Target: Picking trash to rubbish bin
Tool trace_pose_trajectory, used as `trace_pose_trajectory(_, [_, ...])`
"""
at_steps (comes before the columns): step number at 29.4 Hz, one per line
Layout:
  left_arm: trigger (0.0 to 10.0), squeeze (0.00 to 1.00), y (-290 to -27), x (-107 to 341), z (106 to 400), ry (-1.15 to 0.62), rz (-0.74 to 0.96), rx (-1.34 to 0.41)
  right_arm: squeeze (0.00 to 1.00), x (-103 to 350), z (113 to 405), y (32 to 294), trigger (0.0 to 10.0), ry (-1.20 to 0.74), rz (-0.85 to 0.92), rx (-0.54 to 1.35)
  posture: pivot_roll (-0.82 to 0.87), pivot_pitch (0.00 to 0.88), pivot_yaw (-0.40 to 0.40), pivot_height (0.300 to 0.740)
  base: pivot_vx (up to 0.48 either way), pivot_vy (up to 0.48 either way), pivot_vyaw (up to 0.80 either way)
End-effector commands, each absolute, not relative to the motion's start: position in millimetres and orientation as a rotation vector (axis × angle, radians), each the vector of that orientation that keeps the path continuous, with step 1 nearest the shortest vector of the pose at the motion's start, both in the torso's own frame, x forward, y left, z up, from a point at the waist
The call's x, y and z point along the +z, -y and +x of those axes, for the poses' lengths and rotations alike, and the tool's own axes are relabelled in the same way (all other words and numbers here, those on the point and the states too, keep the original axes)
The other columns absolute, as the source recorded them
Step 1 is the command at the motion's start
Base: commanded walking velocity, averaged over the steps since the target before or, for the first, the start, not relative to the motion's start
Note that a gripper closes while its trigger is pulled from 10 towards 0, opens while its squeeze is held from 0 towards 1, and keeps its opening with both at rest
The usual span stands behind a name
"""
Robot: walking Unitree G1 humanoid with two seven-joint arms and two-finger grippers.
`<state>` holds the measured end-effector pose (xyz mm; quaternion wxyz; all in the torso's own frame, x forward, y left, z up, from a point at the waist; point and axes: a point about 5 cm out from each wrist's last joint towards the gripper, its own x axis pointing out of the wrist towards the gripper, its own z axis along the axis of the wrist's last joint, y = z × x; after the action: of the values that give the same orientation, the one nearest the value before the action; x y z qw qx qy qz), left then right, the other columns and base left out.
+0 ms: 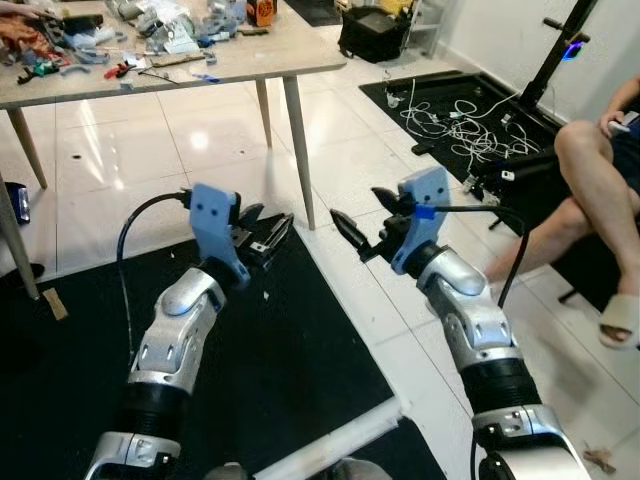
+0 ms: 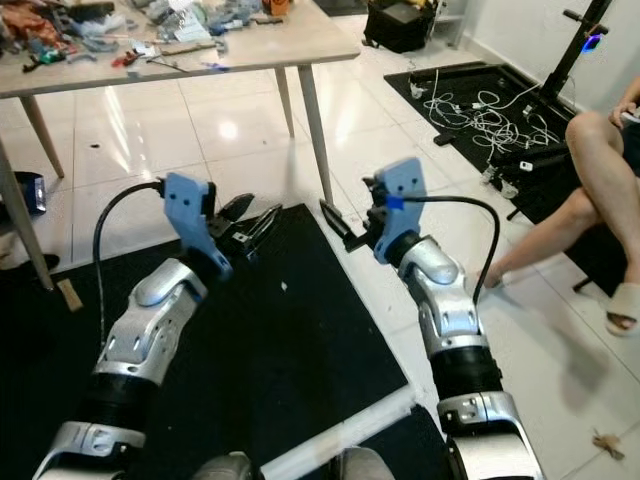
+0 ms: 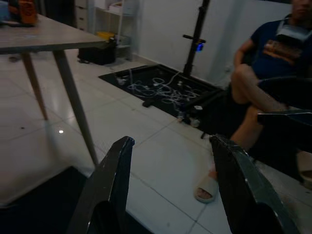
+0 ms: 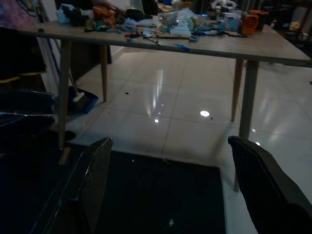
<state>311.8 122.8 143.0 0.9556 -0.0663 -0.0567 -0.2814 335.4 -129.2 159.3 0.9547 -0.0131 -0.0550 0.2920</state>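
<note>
White bits of trash (image 2: 284, 288) lie on my black mat (image 2: 300, 370), and a blue dustpan is in sight.

My left gripper (image 1: 262, 232) and right gripper (image 1: 362, 225) hang above the mat, both wide open and holding nothing. The bits are very small, so I think my long fingers could slide past them or push them away. A table leg (image 1: 298, 150) stands near, and I might bump it. A person's leg (image 1: 590, 180) is close on my right, so a wide swing could hit it.

My head eyes look down over both arms; wrist cameras face outward low, sharing the table (image 1: 300, 55).
</note>
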Motion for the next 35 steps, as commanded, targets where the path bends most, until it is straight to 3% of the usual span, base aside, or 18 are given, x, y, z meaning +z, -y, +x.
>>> trace_pose_trajectory(1, [10.0, 0.00, -119.0, 141.4, 310.6, 0.110, -0.126, -0.593, 0.00, 158.2, 335.4, 135.9, 10.0, 0.104, -0.022, 0.574, -0.05, 0.000, -0.047, 0.740, 0.311, 0.000, 0.00])
trace_pose_trajectory(13, [10.0, 0.00, -118.2, 140.4, 310.3, 0.110, -0.126, -0.598, 0.00, 156.7, 335.0, 135.7, 10.0, 0.101, -0.034, 0.582, -0.05, 0.000, -0.048, 0.740, 0.337, 0.000, 0.00])
trace_pose_trajectory(26, [10.0, 0.00, -118.4, 141.0, 310.4, 0.114, -0.123, -0.599, 0.00, 156.3, 334.4, 134.6, 10.0, 0.099, -0.047, 0.593, -0.05, 0.000, -0.049, 0.740, 0.350, 0.000, 0.78])
trace_pose_trajectory(35, [10.0, 0.00, -118.3, 141.6, 310.6, 0.116, -0.122, -0.601, 0.00, 157.1, 335.6, 136.4, 10.0, 0.099, -0.017, 0.577, -0.05, 0.000, -0.048, 0.740, 0.352, 0.000, 0.11])
